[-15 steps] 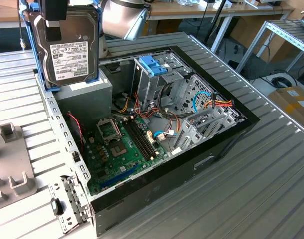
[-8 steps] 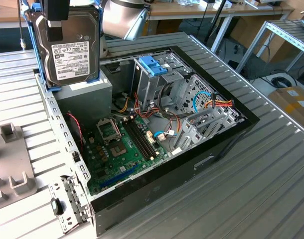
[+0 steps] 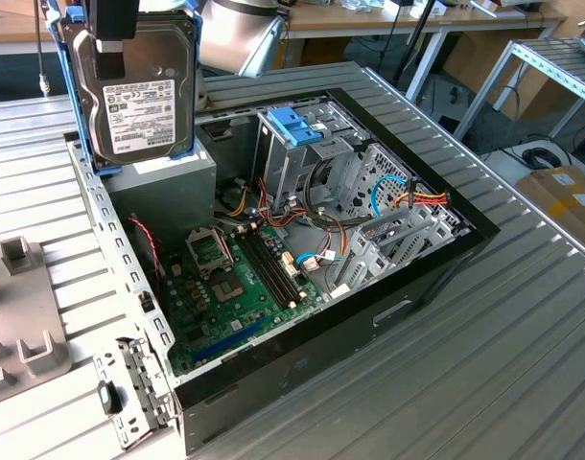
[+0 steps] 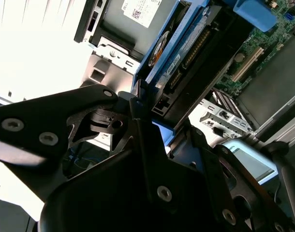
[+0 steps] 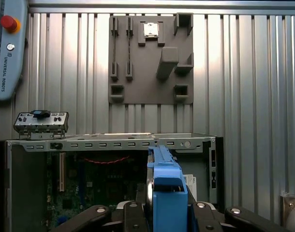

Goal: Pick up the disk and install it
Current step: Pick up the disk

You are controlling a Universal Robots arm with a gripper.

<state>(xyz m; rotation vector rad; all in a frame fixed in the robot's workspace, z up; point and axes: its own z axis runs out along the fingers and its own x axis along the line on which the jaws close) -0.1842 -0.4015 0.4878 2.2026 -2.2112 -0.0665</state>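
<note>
I've got the gripper [image 3: 111,53] clenched on top of the disk [image 3: 144,105], upper left in the exterior view, reaching straight down from the frame's top edge.

The matte black metal claw [image 4: 145,104] is built of flat, angular linkage plates [image 4: 55,125] joined by round silver screw heads [image 4: 164,193]; the rounded arm joint cap [image 4: 246,162] is pale blue-grey.

Wrist views close over case [image 5: 113,144]
</note>
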